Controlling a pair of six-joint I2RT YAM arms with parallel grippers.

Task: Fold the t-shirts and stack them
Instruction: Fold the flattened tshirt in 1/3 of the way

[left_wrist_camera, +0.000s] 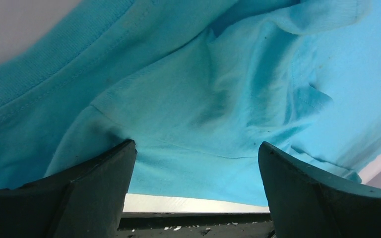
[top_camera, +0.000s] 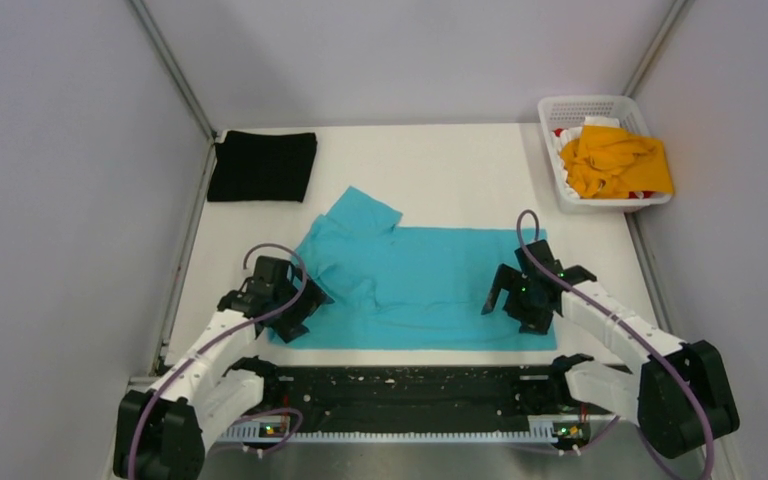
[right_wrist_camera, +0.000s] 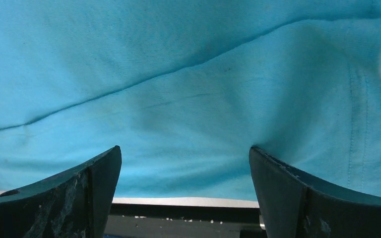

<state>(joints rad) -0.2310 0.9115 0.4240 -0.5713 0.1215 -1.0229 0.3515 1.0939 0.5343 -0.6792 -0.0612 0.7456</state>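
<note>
The turquoise-blue t-shirt (top_camera: pixel 415 280) lies spread on the white table, its left side bunched and one sleeve pointing up-left. It fills the left wrist view (left_wrist_camera: pixel 203 89) and the right wrist view (right_wrist_camera: pixel 188 79). My left gripper (top_camera: pixel 298 308) is open, fingertips pressed down on the shirt's near left part. My right gripper (top_camera: pixel 520 298) is open, fingertips on the shirt's near right part. The black t-shirt (top_camera: pixel 262 165) lies folded at the far left. The orange-yellow t-shirt (top_camera: pixel 615 160) lies crumpled in the basket.
A white lattice basket (top_camera: pixel 560 108) stands at the far right corner. Grey walls close in the table on three sides. A black strip (top_camera: pixel 410 390) runs along the near edge between the arm bases.
</note>
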